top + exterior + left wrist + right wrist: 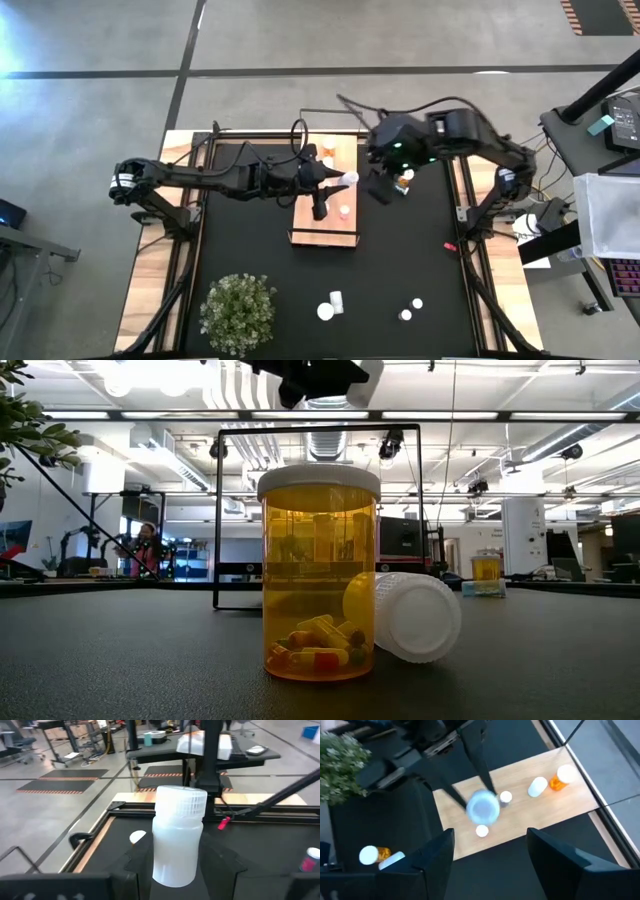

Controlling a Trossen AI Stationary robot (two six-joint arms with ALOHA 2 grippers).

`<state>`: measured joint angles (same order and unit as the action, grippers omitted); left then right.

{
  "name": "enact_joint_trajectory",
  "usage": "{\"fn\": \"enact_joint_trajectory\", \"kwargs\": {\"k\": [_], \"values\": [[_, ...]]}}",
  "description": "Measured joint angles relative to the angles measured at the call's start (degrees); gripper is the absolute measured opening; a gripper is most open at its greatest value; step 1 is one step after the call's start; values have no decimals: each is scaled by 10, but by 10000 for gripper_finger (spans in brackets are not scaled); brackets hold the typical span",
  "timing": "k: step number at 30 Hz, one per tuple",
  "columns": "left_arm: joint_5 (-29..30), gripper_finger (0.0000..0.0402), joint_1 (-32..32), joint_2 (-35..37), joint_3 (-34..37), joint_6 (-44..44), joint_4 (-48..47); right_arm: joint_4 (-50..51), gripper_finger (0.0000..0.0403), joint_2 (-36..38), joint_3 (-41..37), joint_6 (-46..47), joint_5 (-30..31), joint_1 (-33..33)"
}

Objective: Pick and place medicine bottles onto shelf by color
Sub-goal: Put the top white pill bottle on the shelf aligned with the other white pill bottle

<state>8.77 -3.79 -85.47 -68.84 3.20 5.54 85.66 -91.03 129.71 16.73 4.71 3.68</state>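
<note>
Black mat (250,250) covers the table, and the light-wood shelf (335,228) lies on it near the middle; all positions below are taken from the shelf.

Left arm reaches across the mat to the shelf, forearm level, wrist over the board. Left gripper (172,862) is clamped on a white bottle (178,832) with a ribbed white cap; the bottle stands upright between the fingers (135,862) and is carried above the shelf surface, seen in the high view at the board's right edge (349,178).

Right arm comes in from the far right corner, elbow bent, wrist hanging just beside the shelf's right edge. Right gripper (490,850) holds nothing, fingers (437,850) spread apart, pointing down toward the board.

On the shelf: a pink bottle (344,211) standing near the middle, and an orange bottle (561,777) with a pale bottle (537,786) at the far end. An orange bottle (405,180) stands on the mat just right of the shelf, under the right wrist.

Well in front of the shelf, on the mat: a potted green plant (238,310), an upright amber bottle (319,572) holding capsules, touched by a toppled bottle (405,615) with its white cap toward the low camera, and two more small bottles (411,309) farther right. A small red object (449,246) lies on the mat right of the shelf.
</note>
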Motion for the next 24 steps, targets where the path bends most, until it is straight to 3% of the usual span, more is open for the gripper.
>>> {"fn": "enact_joint_trajectory", "kwargs": {"k": [4, 9, 15, 19, 24], "values": [[8, 116, -18, 13, 1, 1, -4, 1, 239, 31, 0, 15, 16, 0], [8, 116, -58, 65, 13, 4, -32, 45, 235, 61, -5, 37, 100, 0], [-3, 116, -104, 140, 84, 2, -14, 41, 233, 98, -50, 51, 143, 0], [-12, 116, -109, 164, 184, 2, 111, 38, 231, 116, -95, 52, 157, 0], [-1, 116, -114, 156, 321, 2, 375, 28, 229, 138, -163, 58, 184, 0]]}}
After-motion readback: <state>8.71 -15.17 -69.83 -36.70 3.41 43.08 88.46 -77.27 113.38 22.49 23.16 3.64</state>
